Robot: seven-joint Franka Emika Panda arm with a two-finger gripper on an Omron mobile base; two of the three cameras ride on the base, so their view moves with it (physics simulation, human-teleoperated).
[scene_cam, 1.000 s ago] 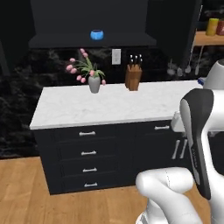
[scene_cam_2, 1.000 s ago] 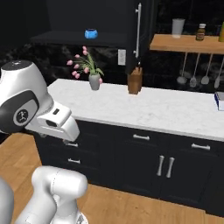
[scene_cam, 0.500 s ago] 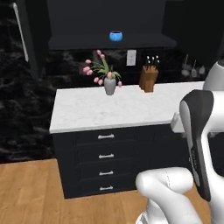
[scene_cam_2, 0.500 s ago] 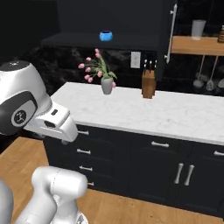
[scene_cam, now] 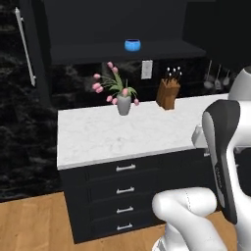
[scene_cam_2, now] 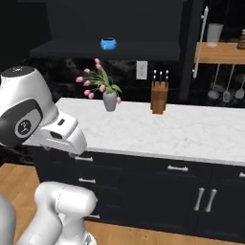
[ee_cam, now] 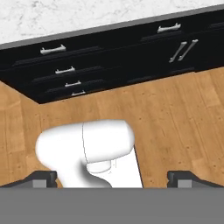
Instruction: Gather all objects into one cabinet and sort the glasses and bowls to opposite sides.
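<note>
claw (ee_cam: 112, 177) open and empty, aimed at the floor; a blue bowl (scene_cam: 132, 45) sits on the cabinet shelf (scene_cam: 88, 51), likely where things get gathered.

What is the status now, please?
Claw open, empty, aimed at floor. One blue bowl on cabinet shelf. Tulip vase on counter below.

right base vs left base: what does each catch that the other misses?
Right base view alone: a wooden shelf with a pale cup on it, and base cabinet doors with paired handles. Left base view alone: a long white bar handle on a tall door at far left. Both: blue bowl on the dark shelf, pink tulip vase, knife block, wall outlet, marble counter, hanging utensils, drawers.
</note>
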